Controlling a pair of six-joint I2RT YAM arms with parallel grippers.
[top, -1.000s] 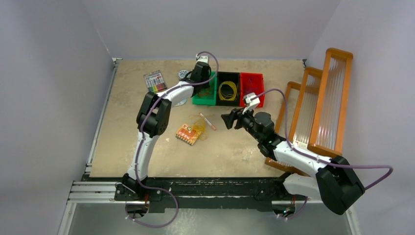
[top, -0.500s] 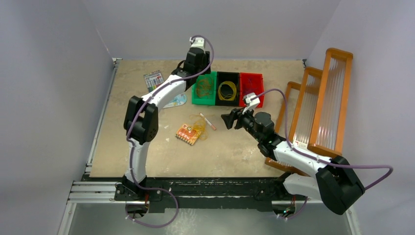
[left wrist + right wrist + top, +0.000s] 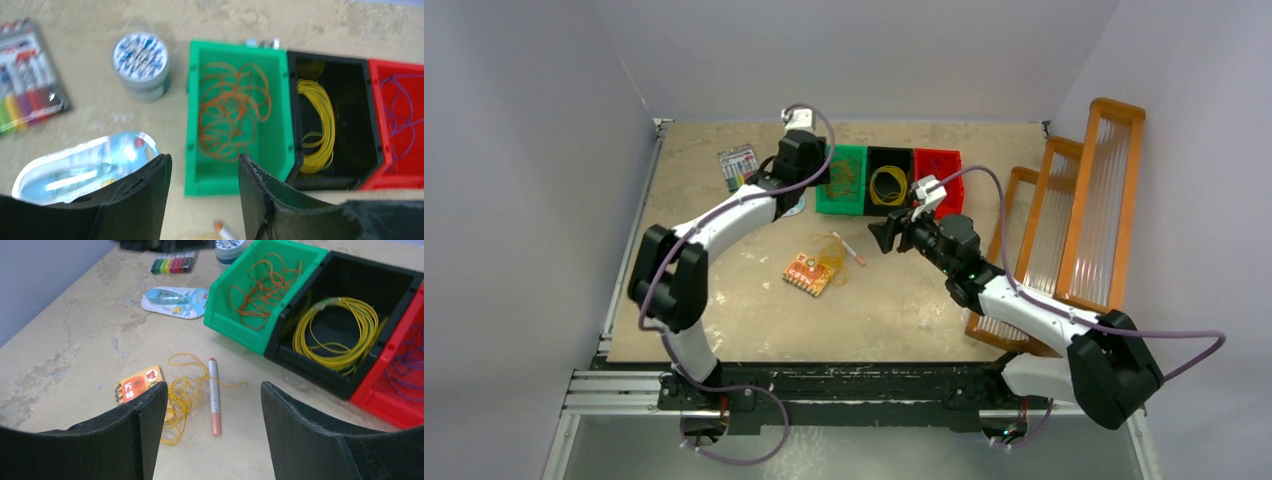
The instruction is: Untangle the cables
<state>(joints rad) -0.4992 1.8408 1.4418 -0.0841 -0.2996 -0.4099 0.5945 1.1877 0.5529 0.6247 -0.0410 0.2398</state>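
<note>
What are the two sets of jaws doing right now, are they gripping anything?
Left gripper: open, holding nothing.
Right gripper: open, holding nothing.

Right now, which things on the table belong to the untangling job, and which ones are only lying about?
Job:
orange cables in the green bin
yellow coil in the black bin
purple cables in the red bin
loose yellow cable on the table

Lying about:
pen
notepad
markers
tin
blister pack
</note>
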